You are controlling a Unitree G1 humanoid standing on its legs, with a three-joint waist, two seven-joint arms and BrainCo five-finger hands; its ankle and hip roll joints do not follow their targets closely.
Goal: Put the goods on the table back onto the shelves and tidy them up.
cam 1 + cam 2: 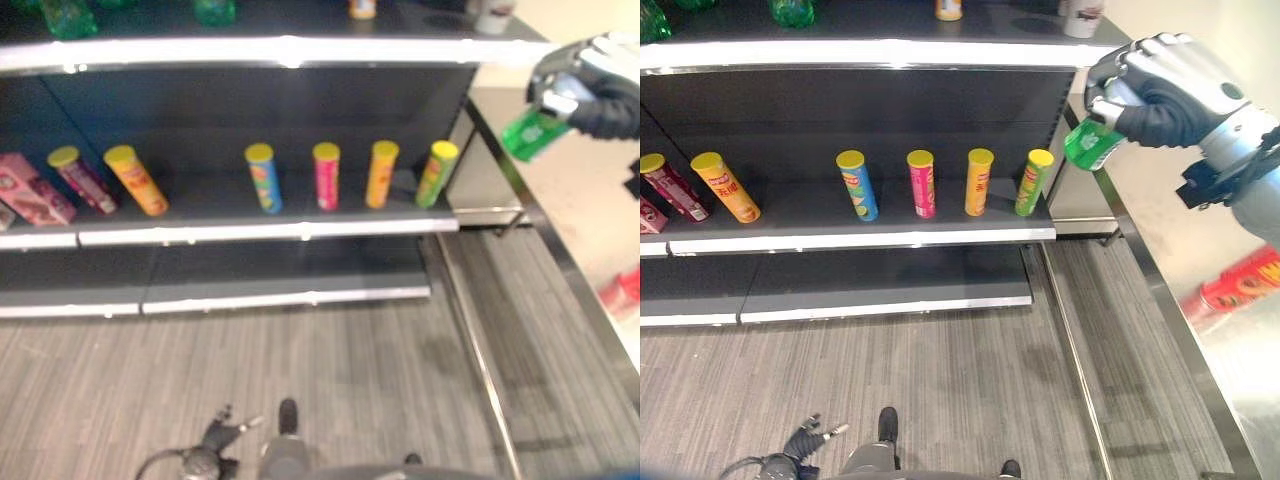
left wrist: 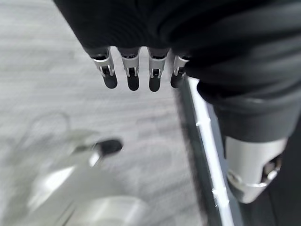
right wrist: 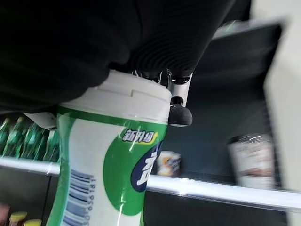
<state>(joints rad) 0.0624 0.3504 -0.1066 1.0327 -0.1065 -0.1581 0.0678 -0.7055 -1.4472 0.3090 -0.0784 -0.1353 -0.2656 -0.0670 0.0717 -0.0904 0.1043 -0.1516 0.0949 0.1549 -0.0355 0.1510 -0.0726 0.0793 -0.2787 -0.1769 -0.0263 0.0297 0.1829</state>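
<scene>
on middle shelf (image 1: pixel 890 238) six yellow-lidded tubes (image 1: pixel 922 184); right hand (image 1: pixel 1165 85) grips green bottle (image 1: pixel 1092 146).

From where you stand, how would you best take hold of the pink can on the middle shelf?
Probably round the upper body of the pink can, coming from the front: it stands upright with gaps to its neighbours, and the shelf board above blocks a top approach.

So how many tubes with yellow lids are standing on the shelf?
6. Two stand at the left end; four stand spaced along the middle shelf: blue, pink, orange and green. More may hide past the left edge.
</scene>
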